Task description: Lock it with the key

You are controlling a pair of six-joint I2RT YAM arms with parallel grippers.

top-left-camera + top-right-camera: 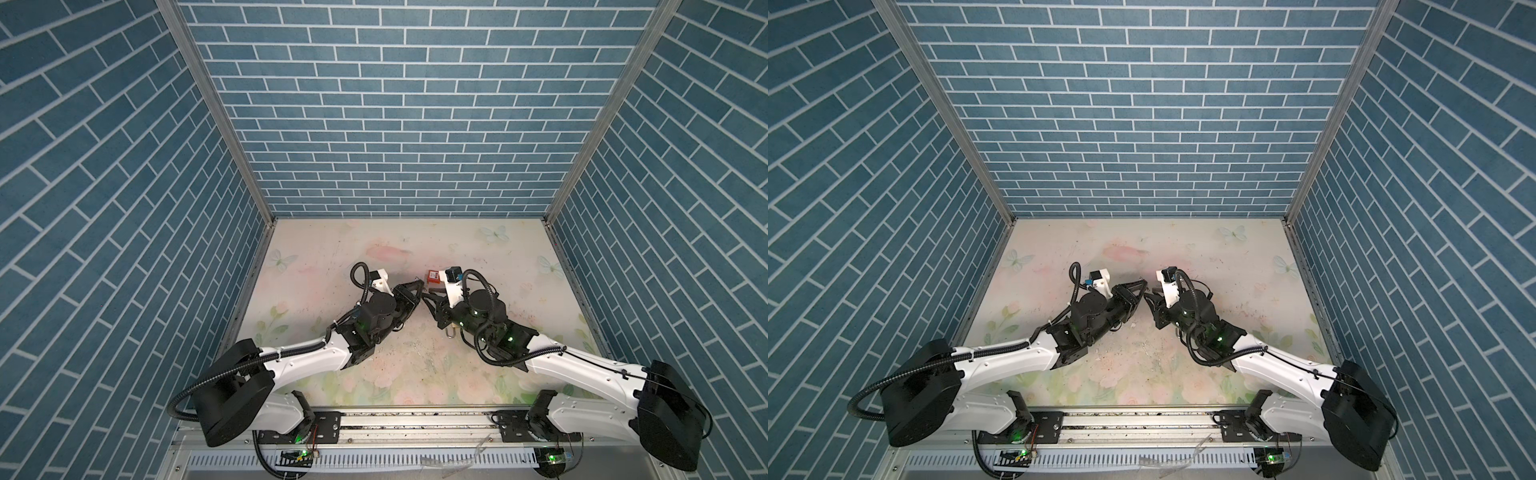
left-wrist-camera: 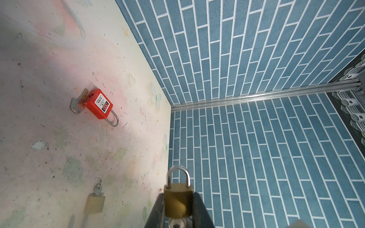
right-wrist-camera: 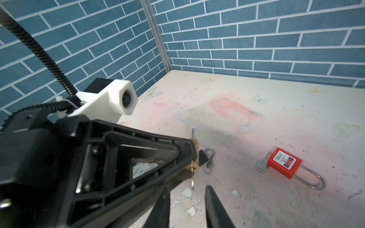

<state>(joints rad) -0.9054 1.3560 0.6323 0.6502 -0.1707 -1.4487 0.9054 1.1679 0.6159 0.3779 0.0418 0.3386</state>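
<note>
The left claw (image 2: 178,197) is clamped on the body of a small brass padlock (image 2: 177,189) and holds it up off the surface (image 3: 256,94), shackle pointing away from the arm. The key (image 3: 192,180) sits in the end of the padlock opposite the shackle, its bow sticking out towards the right claw (image 3: 187,192). That claw stands apart, tip to tip with the left one. From its wrist view the key's free end hangs right at the mouth, just beside one fingertip (image 3: 207,187), and I cannot tell if they touch. A red padlock (image 3: 283,161) with its own key lies flat nearby.
</note>
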